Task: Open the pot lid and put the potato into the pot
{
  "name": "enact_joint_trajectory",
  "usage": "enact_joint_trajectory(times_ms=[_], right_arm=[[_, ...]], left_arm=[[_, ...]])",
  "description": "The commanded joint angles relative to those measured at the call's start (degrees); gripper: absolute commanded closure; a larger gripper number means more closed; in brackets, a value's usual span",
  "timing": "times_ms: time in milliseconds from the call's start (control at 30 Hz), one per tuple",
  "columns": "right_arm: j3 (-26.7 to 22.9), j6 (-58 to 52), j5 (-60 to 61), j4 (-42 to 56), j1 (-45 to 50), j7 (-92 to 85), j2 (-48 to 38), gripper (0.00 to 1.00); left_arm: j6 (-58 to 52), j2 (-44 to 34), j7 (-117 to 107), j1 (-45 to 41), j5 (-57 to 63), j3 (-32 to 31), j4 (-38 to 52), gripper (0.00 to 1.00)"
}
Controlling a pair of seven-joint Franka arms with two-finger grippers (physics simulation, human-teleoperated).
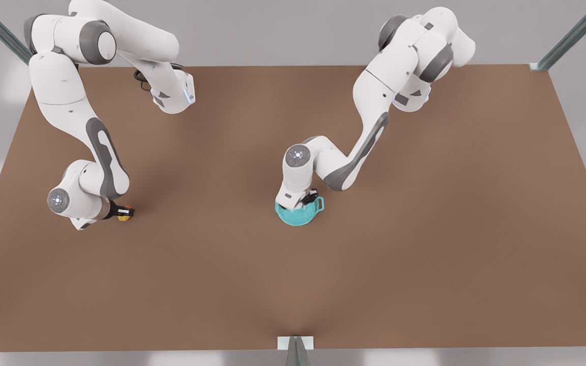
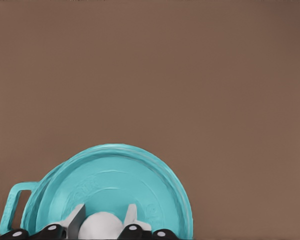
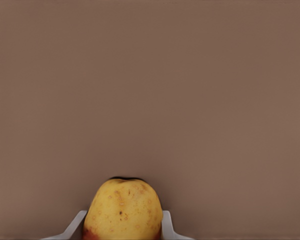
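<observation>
On a brown table (image 1: pixel 425 229), the left gripper (image 2: pixel 103 225) – jaws pinching the pot lid's (image 2: pixel 115 185) knob – sits atop the pot (image 1: pixel 297 213); the right gripper (image 3: pixel 122 225) pinches the potato (image 3: pixel 122 210).

Both pincers (image 1: pixel 300 203) (image 1: pixel 120 211) low, clamped.

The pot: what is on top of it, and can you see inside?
The lid lies on the pot, with the left gripper around its white knob. The inside is covered by the lid.
</observation>
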Motion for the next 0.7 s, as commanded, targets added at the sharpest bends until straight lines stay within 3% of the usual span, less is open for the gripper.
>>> enact_joint_trajectory(times_ms=[0, 133, 200, 233, 300, 333, 367, 500, 567, 600, 633, 667], right_arm=[[0.0, -0.6, 0.0, 0.0, 0.0, -0.3, -0.2, 0.41], [0.0, -0.7, 0.0, 0.1, 0.0, -0.5, -0.2, 0.48], [0.0, -0.8, 0.0, 0.1, 0.1, -0.5, -0.7, 0.51], [0.1, -2.3, 0.0, 0.3, 0.2, -0.3, -1.2, 0.51], [0.1, -2.5, 0.0, 0.3, 0.2, -0.4, -2.0, 0.51], [0.1, -3.6, 0.0, 0.4, 0.2, -0.4, -2.5, 0.51], [0.3, -4.1, 0.0, 0.4, 0.3, -0.5, -3.2, 0.52], [0.4, -9.7, 0.1, 0.9, 5.3, -0.3, -9.1, 0.53], [0.8, -12.1, 0.6, 1.1, 8.6, -0.3, -11.8, 0.55], [2.0, -13.2, 0.8, 1.3, 10.1, 0.2, -13.0, 0.55], [3.7, -13.8, 0.8, 1.6, 11.0, 0.2, -13.8, 0.55], [6.1, -14.8, 0.8, 2.0, 11.1, 0.2, -14.0, 0.55]], left_arm=[[-1.2, -0.2, -2.3, 0.0, -0.4, 0.1, 0.1, 0.72], [-9.6, -0.2, 5.9, 5.7, -1.1, 0.2, 6.8, 0.72], [-10.1, 0.8, 16.7, 13.7, -2.8, -0.1, 8.1, 0.72], [-9.5, 3.1, 26.4, 18.6, -4.7, -0.1, 8.9, 0.72], [-4.1, 11.1, 30.1, 19.0, -4.7, -0.1, 12.6, 0.71], [-3.9, 11.4, 30.2, 19.0, -4.7, -0.2, 12.8, 0.71], [-6.5, 10.0, 30.5, 19.2, -4.2, 0.2, 13.2, 0.00], [-28.4, 3.2, 45.8, 23.9, -4.6, -0.1, 19.9, 0.00], [-39.3, -4.8, 64.5, 34.0, -11.4, -0.9, 19.3, 0.00], [-39.0, -12.7, 64.8, 36.4, -11.5, -0.6, 11.9, 0.00], [-26.4, -25.8, 64.9, 38.8, -13.6, -0.5, -6.2, 0.00], [-30.0, -24.9, 65.0, 39.6, -16.2, -0.5, -2.8, 0.00]])
